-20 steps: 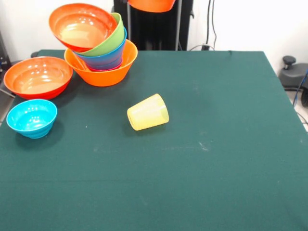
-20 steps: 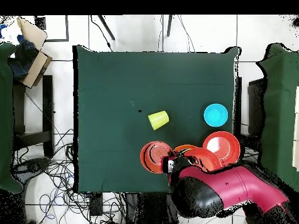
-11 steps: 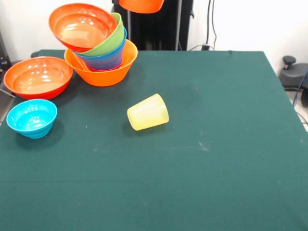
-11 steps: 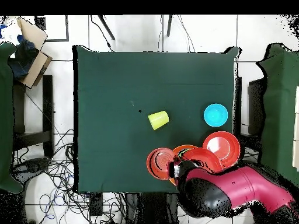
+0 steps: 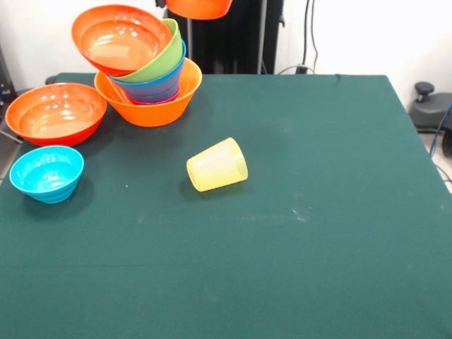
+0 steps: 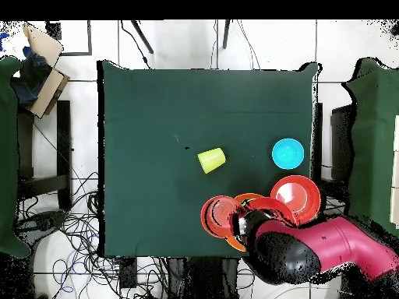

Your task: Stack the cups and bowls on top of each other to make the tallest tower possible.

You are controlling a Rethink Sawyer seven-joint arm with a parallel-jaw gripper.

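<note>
Gripper hidden by arm, beside orange bowl

Dark green plain tablecloth. Translucent pale-yellow ridged plastic tumbler lay on it. Glossy cyan plastic bowl and red-orange plastic bowl stood left of the tumbler. Pile beyond them: light-orange large bowl, blue bowl, lime-green bowl, orange top bowl. Red and black robot arm.

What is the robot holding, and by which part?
A glossy orange plastic bowl, lifted off the table; the gripper seems to hold its rim, but the spot is hidden.
</note>
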